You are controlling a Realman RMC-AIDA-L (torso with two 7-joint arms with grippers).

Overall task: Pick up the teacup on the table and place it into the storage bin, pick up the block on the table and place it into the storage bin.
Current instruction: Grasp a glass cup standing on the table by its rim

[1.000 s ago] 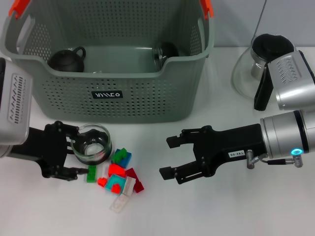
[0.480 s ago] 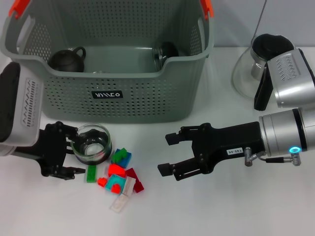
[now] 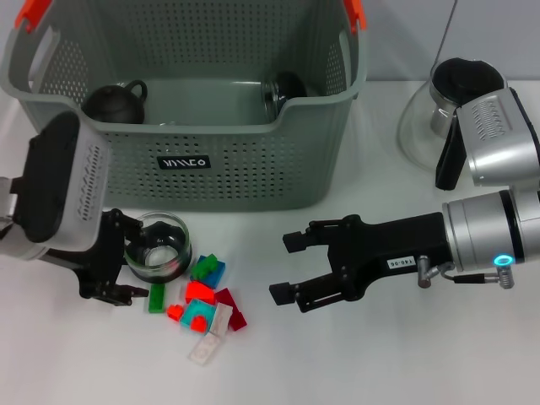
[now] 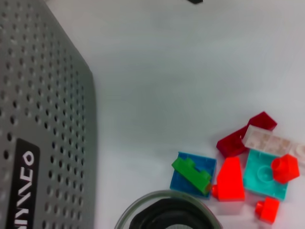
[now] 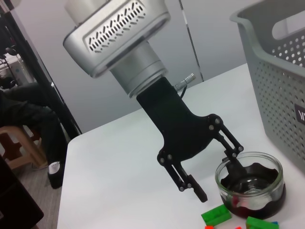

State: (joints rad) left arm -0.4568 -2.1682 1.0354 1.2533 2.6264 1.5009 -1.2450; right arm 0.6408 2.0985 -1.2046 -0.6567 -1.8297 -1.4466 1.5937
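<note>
Beside teacup (image 3: 158,245), blocks (image 3: 205,305) crowd (bin (image 3: 194,162) behind).

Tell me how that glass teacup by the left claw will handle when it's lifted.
The teacup looks like clear, smooth glass, so probably rigid, slippery and breakable if squeezed or dropped. It is squat and wide, so likely to sit stable rather than tip. The left claw has one finger inside its rim, a hold that may let it swing.

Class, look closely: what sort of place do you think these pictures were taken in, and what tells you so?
Probably an indoor robot lab or test room. A plain white table holds staged items: a grey-green perforated plastic storage bin and loose coloured toy blocks. The right wrist view shows a plastic stool by a bare wall.
</note>
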